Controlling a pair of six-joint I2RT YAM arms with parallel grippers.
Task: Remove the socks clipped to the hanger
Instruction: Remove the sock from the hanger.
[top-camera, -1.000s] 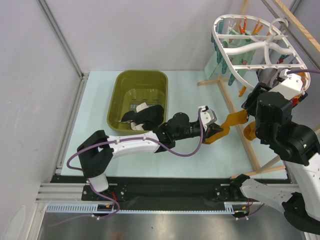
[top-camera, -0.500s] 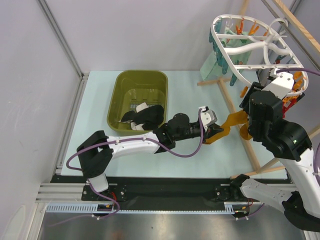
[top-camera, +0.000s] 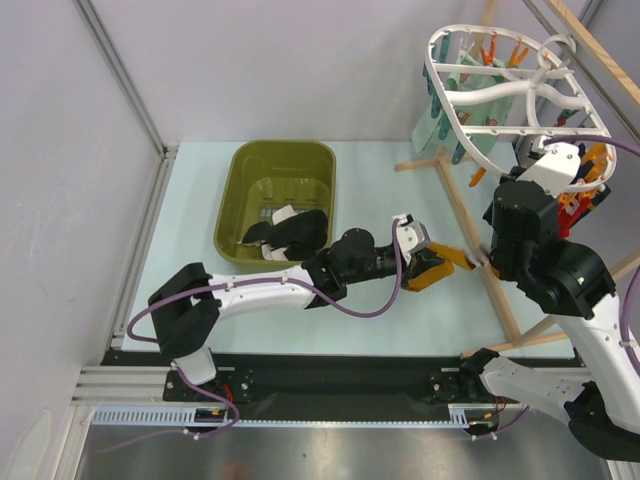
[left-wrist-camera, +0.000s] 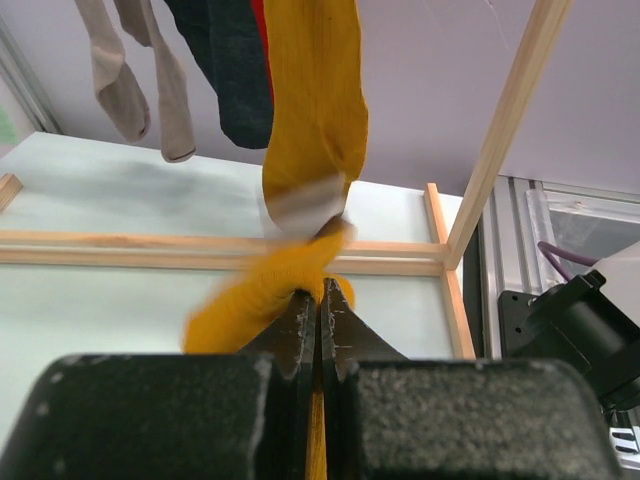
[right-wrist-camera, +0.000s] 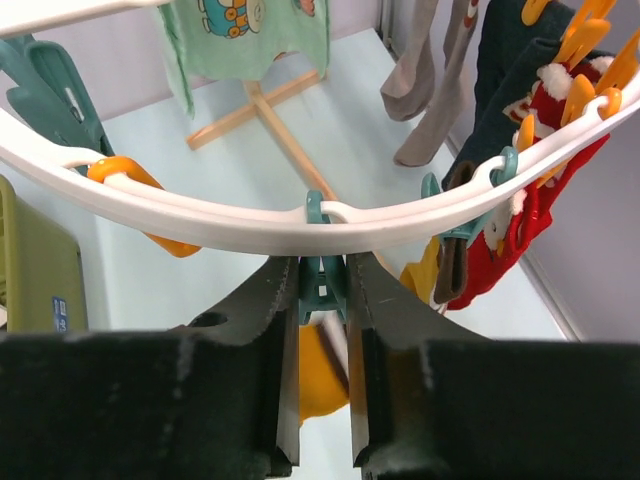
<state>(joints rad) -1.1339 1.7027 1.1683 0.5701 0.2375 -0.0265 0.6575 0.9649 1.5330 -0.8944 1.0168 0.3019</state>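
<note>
The white oval hanger (top-camera: 441, 100) hangs at the back right, its rim (right-wrist-camera: 200, 210) crossing the right wrist view. My right gripper (right-wrist-camera: 323, 265) is shut on a teal peg (right-wrist-camera: 323, 285) under that rim; in the top view its own arm hides it. Below the peg, the cuff of a mustard sock (right-wrist-camera: 325, 370) shows blurred and free. My left gripper (top-camera: 428, 262) is shut on this sock's (top-camera: 452, 260) other end (left-wrist-camera: 240, 305). Another mustard sock (left-wrist-camera: 315, 100), a red one (right-wrist-camera: 520, 230) and a mint printed cloth (right-wrist-camera: 250, 30) stay clipped.
An olive-green tub (top-camera: 236, 215) at mid-table holds black and striped socks (top-camera: 290, 232). The wooden rack's (top-camera: 470, 230) bars run along the table under the hanger. Beige socks (right-wrist-camera: 420, 70) and dark socks (left-wrist-camera: 225, 60) hang nearby.
My right jaws have closed onto the teal peg. The mustard sock's cuff has come off the peg and dropped, and the left gripper has drawn it slightly left.
</note>
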